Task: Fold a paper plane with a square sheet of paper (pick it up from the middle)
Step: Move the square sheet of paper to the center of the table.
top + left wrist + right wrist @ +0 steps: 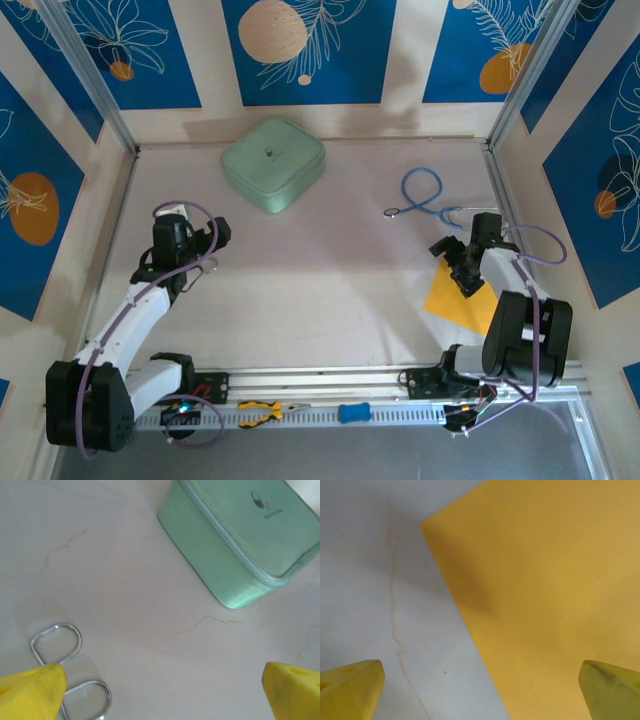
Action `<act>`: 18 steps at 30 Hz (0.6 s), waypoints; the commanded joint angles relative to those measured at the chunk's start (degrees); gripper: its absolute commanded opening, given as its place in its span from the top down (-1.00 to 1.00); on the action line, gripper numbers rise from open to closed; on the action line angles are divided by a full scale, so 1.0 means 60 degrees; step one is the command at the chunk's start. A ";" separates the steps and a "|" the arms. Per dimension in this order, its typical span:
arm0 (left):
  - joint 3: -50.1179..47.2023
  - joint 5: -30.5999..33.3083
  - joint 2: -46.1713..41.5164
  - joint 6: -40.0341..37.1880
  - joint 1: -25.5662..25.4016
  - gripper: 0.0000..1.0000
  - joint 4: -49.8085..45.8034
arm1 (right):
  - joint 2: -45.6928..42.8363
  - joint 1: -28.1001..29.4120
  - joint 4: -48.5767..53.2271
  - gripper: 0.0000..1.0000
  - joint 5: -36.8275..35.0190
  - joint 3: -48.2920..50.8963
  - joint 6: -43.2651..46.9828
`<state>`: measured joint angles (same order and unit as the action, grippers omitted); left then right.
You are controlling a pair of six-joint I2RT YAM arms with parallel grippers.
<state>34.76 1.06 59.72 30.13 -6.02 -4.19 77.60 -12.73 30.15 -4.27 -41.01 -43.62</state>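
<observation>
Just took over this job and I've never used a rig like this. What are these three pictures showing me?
Two robot arms are bolted at the near table edge. The overhead picture looks down on both; the other two come from a camera on each wrist, yellow fingertips at the bottom. The left gripper hangs open over bare table near a mint-green rounded square case and metal wire loops. The right gripper hangs open over an edge of the flat orange-yellow square sheet of paper, not yet folded. Neither holds anything.

Left arm and right arm, by the silver rail, have white shells, black joints, purple cables. Left tool and right tool carry yellow fingers.
</observation>
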 commanded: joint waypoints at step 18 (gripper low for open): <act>0.0486 -0.2182 -0.0464 0.0296 0.0022 -1.00 -0.1102 | 0.2158 0.3930 0.1249 -1.00 0.0698 -0.1675 -0.0491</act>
<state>35.44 -9.91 58.70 31.48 -6.02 -8.80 90.00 6.76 34.41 -3.57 -50.02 -43.44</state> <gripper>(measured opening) 0.998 0.999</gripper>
